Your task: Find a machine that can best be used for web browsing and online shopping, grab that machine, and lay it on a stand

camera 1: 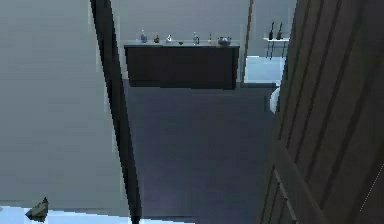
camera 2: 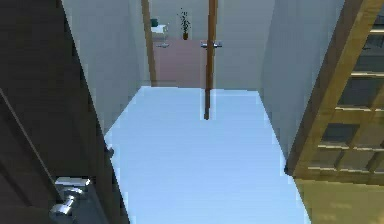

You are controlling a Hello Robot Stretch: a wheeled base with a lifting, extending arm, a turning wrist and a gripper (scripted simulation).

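Observation:
A long dark cabinet (camera 1: 182, 66) stands against the far wall in the forward view, seen through a doorway. Several small vases and ornaments (camera 1: 157, 39) line its top. To its right a small white stand (camera 1: 275, 42) carries two thin dark things. Nothing in view has the shape of a laptop or computer.
A dark door edge (camera 1: 118, 110) rises in the forward view's left and a brown wooden door (camera 1: 335, 120) fills its right. A small grey lump (camera 1: 38, 209) lies on the floor at the bottom left. In the arm side view a pale blue floor (camera 2: 195, 150) runs to an open door (camera 2: 209, 60), with a dark door and its handle (camera 2: 70, 195) at the left, a panelled door (camera 2: 350, 100) at the right and a plant (camera 2: 184, 22) far beyond.

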